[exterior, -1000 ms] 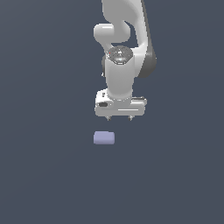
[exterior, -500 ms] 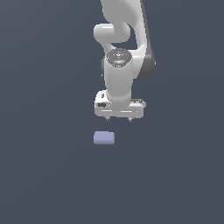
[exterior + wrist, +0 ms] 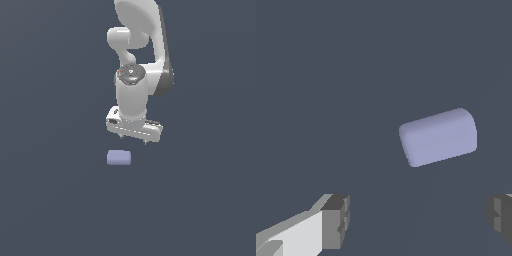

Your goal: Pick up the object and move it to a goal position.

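The object, a small pale lavender-blue block (image 3: 119,157) with rounded corners, lies on the dark grey floor. My white gripper (image 3: 133,139) hangs above it, a little toward the exterior view's right, and does not touch it. In the wrist view the block (image 3: 438,136) lies ahead of the two grey fingertips (image 3: 336,220), outside the gap between them. The jaws stand wide apart and hold nothing.
The white arm (image 3: 137,60) rises behind the gripper. The floor (image 3: 50,200) is plain dark grey all round. No goal mark shows in either view.
The gripper has drifted slightly lower and turned a little about its axis. The block has not moved.
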